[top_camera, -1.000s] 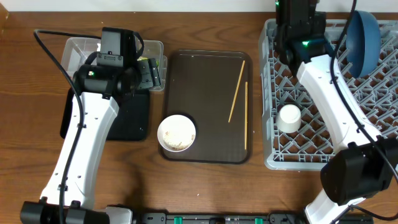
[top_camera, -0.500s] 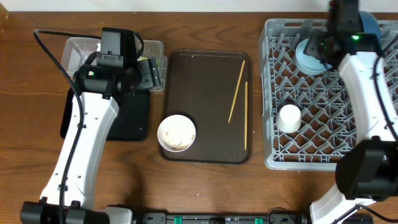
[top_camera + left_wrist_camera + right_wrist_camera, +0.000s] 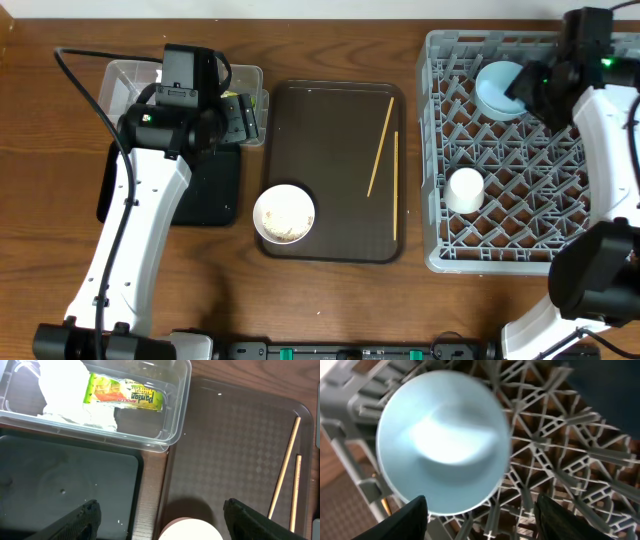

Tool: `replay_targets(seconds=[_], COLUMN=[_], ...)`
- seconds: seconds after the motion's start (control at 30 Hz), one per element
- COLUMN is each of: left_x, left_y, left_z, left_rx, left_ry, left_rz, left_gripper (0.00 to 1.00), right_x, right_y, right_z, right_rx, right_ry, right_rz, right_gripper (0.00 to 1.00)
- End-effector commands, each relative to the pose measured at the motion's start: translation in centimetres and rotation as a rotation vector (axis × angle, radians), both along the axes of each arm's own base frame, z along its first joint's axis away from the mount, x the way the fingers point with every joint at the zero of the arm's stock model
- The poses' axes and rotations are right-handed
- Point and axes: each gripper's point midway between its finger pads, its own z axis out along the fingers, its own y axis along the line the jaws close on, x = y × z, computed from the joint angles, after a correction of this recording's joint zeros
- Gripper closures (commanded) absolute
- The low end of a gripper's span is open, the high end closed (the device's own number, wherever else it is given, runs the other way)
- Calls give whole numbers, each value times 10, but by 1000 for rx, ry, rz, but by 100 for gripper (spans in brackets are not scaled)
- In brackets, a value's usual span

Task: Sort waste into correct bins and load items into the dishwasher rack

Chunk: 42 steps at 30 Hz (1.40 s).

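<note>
Dishwasher rack (image 3: 432, 150): grey pegged crate at the right of the wooden surface (image 3: 330, 300). It holds the light blue bowl (image 3: 497, 90) in its far left part and the small white cup (image 3: 465, 190) nearer the middle of its left side. A dark blue dish (image 3: 607, 390) shows only as an edge in the right wrist view. Right fingers (image 3: 482, 512): spread wide just above the light blue bowl, grasping nothing. Brown serving tray (image 3: 330, 130): centre of the surface, carrying two chopsticks (image 3: 380, 145) along its right side. The white bowl (image 3: 284, 213), with whitish food scraps inside, sits at its near left corner. Clear tub (image 3: 120, 75): far left, containing the crumpled napkin (image 3: 65, 385) and the yellow-green wrapper (image 3: 125, 396). Black tray (image 3: 215, 190): just in front of the tub. Left fingers (image 3: 161, 510): spread wide and holding nothing, above the black tray and the serving tray's left edge.
</note>
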Motion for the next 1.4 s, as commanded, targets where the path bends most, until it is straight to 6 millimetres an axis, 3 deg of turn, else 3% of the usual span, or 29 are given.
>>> replay_targets(seconds=[0.0, 0.4, 0.57, 0.93, 1.13, 1.37], left_x=[-2, -2, -2, -2, -2, -2], left_y=[2, 2, 2, 2, 2, 2], left_z=[-7, -7, -7, -7, -7, -7], left_rx=[15, 15, 15, 15, 15, 15], left_ry=[19, 19, 19, 19, 19, 19], left_rz=[-8, -8, -8, -8, -8, -8], left_gripper=[19, 19, 19, 19, 19, 19], right_x=[-1, 2, 4, 11, 13, 8], right_y=[-17, -20, -17, -2, -2, -6], right_z=[-1, -40, -60, -62, -47, 9], right_rx=[21, 48, 62, 62, 42, -36], right_ry=[-6, 81, 121, 112, 75, -41], right_rz=[-78, -84, -77, -40, -26, 4], right_gripper=[33, 33, 38, 44, 45, 43])
